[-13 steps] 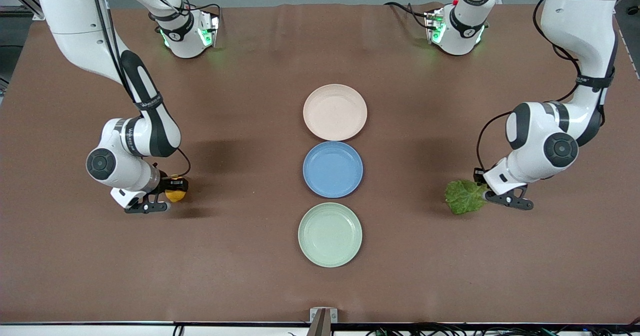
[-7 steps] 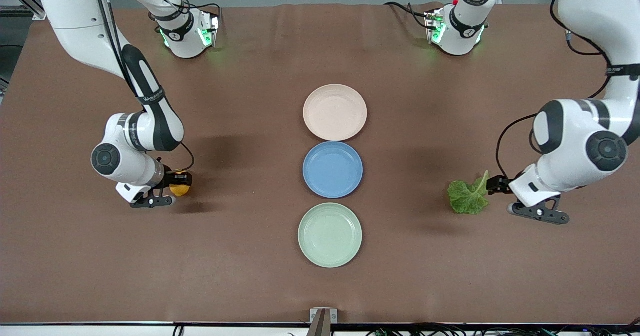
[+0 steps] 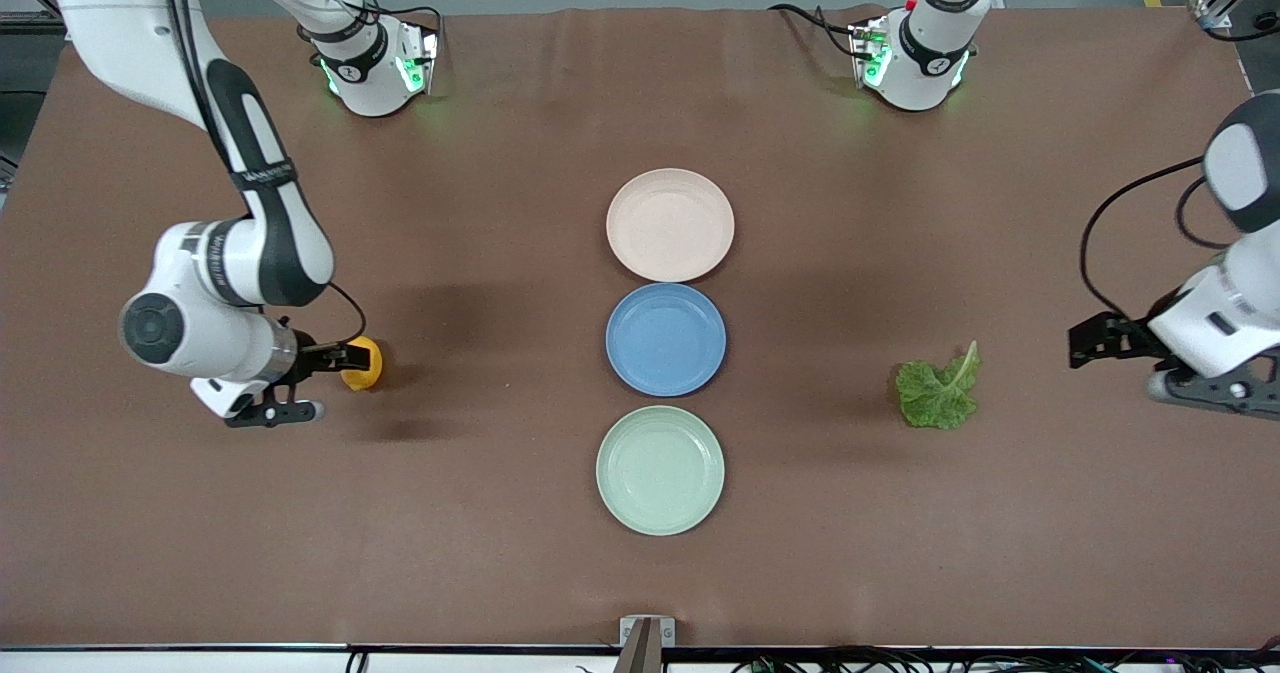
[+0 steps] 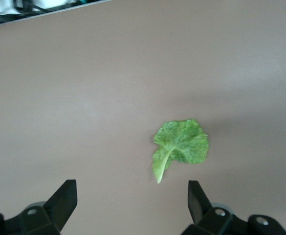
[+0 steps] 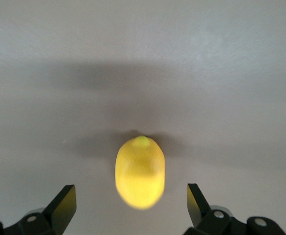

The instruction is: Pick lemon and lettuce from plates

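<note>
The lemon (image 3: 362, 364) lies on the bare table toward the right arm's end, off the plates. My right gripper (image 3: 335, 357) is open just beside it; in the right wrist view the lemon (image 5: 140, 171) sits just ahead of the gripper (image 5: 131, 196), free of both fingers. The lettuce (image 3: 938, 390) lies flat on the table toward the left arm's end. My left gripper (image 3: 1088, 342) is open and well apart from it; the left wrist view shows the leaf (image 4: 182, 147) ahead of the gripper (image 4: 132, 196). The beige-pink plate (image 3: 670, 224) and pale green plate (image 3: 660, 469) hold nothing.
A blue plate (image 3: 666, 339) sits between the two other plates in a row across the middle of the table, and holds nothing. The two arm bases (image 3: 372, 63) (image 3: 915, 53) stand along the table's edge farthest from the front camera.
Both grippers have opened and drawn back toward their ends of the table. The lemon and the lettuce were let go and now lie on the table.
</note>
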`<state>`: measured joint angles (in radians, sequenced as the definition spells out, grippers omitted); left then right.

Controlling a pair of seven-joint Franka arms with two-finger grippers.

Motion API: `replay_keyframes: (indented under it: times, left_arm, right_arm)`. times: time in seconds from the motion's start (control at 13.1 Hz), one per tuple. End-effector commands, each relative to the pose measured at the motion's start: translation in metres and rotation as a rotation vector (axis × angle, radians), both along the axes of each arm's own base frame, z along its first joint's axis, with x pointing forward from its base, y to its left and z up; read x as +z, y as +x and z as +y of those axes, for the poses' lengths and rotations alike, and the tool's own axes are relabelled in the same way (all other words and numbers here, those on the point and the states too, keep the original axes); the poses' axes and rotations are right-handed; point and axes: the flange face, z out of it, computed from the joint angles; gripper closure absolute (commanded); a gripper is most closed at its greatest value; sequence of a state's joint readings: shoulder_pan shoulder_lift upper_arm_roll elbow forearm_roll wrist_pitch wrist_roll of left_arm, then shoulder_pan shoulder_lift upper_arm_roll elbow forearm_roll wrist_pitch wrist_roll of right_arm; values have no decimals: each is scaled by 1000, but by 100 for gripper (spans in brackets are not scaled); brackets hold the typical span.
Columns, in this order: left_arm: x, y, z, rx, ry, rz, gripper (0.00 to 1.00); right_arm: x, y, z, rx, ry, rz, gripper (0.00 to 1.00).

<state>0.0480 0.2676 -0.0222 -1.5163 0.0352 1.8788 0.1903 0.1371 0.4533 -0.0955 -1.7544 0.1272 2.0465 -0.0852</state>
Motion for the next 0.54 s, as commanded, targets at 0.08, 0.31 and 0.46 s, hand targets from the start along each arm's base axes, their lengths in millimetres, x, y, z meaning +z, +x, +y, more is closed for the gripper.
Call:
replay_keyframes:
  times: [0.08,0.31,0.46]
  left_arm:
    - [37,-24,11,31,-2,56,0]
    - [74,-49,5,48,-19,78,0]
    - [99,-69,-7,50,-20,90,0]
  right_arm:
    - [68,13,-33,-16,-2,7,0]
    - [127,16,-52,-14,-56,-1,0]
    - [160,12,-67,-35,-66,33,0]
